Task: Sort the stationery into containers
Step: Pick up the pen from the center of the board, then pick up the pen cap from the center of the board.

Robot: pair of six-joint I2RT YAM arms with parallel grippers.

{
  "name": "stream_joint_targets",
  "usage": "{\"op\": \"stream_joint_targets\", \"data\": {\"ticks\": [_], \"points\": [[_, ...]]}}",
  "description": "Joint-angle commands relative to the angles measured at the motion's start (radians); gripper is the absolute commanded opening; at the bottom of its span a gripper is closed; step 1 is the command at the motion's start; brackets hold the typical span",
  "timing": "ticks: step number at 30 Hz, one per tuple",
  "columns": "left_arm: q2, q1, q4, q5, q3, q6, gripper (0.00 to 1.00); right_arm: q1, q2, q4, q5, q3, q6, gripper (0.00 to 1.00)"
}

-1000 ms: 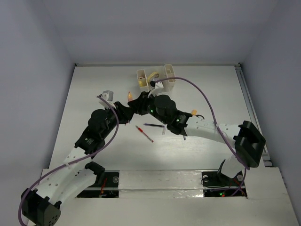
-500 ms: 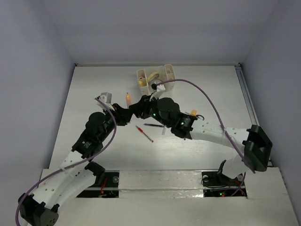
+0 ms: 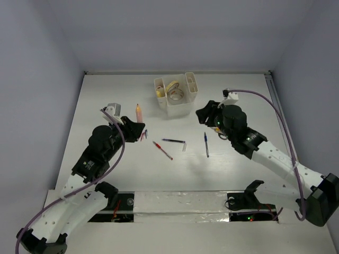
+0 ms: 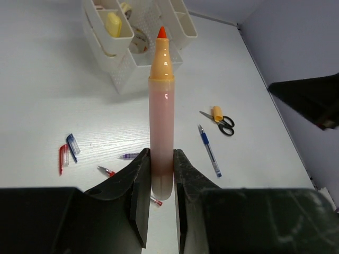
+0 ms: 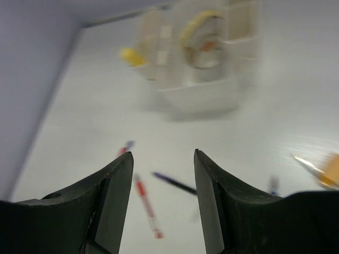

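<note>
White table (image 3: 106, 95) is seen from above, with the white organizer (image 3: 177, 108) at its far side. A red pen (image 3: 162, 150), a dark pen (image 3: 174, 141) and a blue pen (image 3: 206, 144) are laid apart in the middle.

From the left wrist, the left hand (image 4: 160, 180) is seen clenched on a pink marker (image 4: 160, 106).

From the right wrist, the right hand (image 5: 161, 159) is seen released, with nothing held between its fingers.

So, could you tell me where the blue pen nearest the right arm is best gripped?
Mid-barrel, from straight above, closing across its thin width. The blue pen lies flat on the table, pointing roughly near-to-far, with bare surface either side of its middle.
</note>
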State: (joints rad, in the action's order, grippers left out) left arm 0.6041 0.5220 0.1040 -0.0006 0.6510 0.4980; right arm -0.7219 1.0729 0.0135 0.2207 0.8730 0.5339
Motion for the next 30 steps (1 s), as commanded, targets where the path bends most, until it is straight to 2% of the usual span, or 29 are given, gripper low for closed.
{"op": "stream_joint_targets", "data": {"ticks": [1,3,4,7,11,14,19,30], "points": [[-0.02,0.0,0.06,0.059,0.11,-0.091,0.0,0.109,0.025,-0.232,0.104,-0.035,-0.066,0.56],[-0.017,0.0,0.1,0.063,0.136,-0.146,0.0,0.154,0.079,-0.306,0.186,-0.005,-0.098,0.55],[-0.012,0.0,0.109,0.062,0.157,-0.163,0.0,0.194,0.105,-0.358,0.187,0.004,-0.109,0.55],[0.0,0.0,0.106,0.054,0.154,-0.202,0.0,0.252,0.177,-0.36,0.172,-0.005,-0.124,0.55],[-0.02,0.0,0.072,0.063,0.079,-0.196,0.0,0.34,0.3,-0.38,0.141,0.046,-0.159,0.73],[-0.045,0.0,0.1,0.013,0.081,-0.22,0.0,0.372,0.375,-0.402,0.138,0.113,-0.17,0.75],[-0.064,0.0,0.1,0.034,0.073,-0.217,0.0,0.4,0.519,-0.379,0.103,0.19,-0.18,0.73],[-0.069,0.0,0.1,0.045,0.068,-0.214,0.0,0.4,0.657,-0.343,0.052,0.245,-0.163,0.63]]}}
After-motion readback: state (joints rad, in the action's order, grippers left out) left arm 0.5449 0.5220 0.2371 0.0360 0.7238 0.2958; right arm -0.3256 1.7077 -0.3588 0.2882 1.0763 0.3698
